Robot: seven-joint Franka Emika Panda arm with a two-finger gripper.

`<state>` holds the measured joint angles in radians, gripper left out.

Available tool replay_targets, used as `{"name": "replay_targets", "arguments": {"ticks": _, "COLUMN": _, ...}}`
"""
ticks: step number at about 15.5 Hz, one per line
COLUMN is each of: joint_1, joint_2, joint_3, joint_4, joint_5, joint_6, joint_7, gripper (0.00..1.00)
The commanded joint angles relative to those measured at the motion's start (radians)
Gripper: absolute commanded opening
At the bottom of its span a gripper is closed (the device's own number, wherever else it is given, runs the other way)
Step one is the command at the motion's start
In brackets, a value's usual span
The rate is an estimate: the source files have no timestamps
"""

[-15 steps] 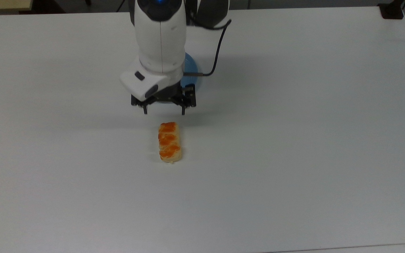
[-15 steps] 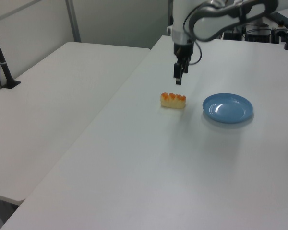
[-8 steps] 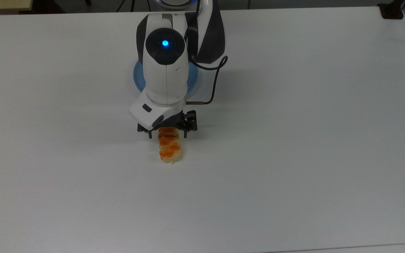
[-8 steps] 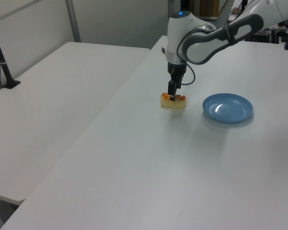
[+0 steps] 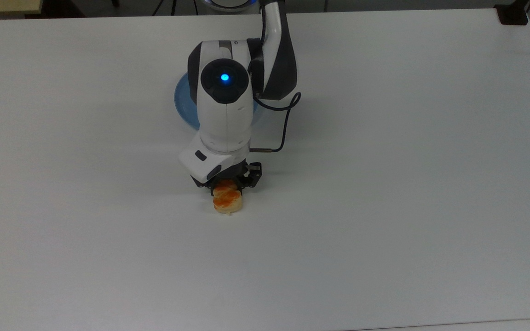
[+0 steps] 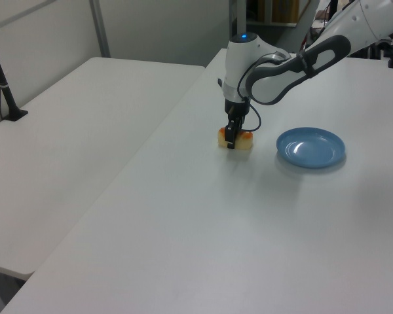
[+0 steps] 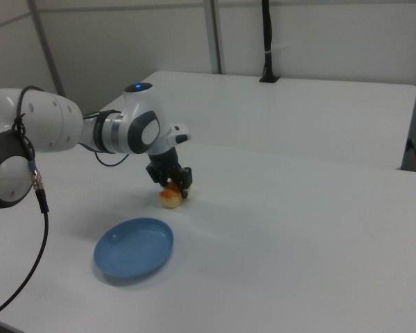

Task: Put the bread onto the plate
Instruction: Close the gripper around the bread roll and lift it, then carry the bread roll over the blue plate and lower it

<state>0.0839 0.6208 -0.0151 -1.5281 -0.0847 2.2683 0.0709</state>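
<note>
The bread (image 5: pixel 228 202) lies on the white table (image 5: pixel 384 184), a small tan loaf with orange glazed patches. My gripper (image 5: pixel 227 187) has come down over the loaf's far end and is closing, one finger on each side. In the left view the gripper (image 6: pixel 232 139) covers the left part of the bread (image 6: pixel 245 139). In the right view the gripper (image 7: pixel 172 189) sits on top of the bread (image 7: pixel 169 200). The light-blue plate (image 5: pixel 184 103) lies behind the arm in the top view, mostly hidden by it. The plate (image 6: pixel 311 147) (image 7: pixel 134 248) has nothing on it.
A black cable (image 5: pixel 288 119) loops from the wrist on the top view's right. A black post base (image 5: pixel 513 14) stands at the table's far right corner. A second white table (image 6: pixel 72 131) adjoins on the left view's left.
The arm came forward a little and dropped until the gripper straddles the bread. The loaf has shifted slightly toward the top view's right.
</note>
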Motion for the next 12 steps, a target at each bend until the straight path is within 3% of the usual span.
{"name": "replay_targets", "arguments": {"ticks": 1, "joint_1": 0.022, "joint_2": -0.016, "joint_3": -0.002, "joint_4": -0.003, "joint_5": -0.017, "joint_6": 0.007, "joint_7": 0.058, "gripper": 0.47}}
{"name": "replay_targets", "arguments": {"ticks": 3, "joint_1": 0.016, "joint_2": -0.085, "joint_3": -0.002, "joint_4": -0.053, "joint_5": -0.017, "joint_6": -0.004, "joint_7": 0.05, "gripper": 0.47}}
{"name": "replay_targets", "arguments": {"ticks": 12, "joint_1": 0.016, "joint_2": -0.497, "joint_3": -0.003, "joint_4": -0.534, "joint_5": -0.052, "joint_6": -0.004, "joint_7": 0.047, "gripper": 0.5}}
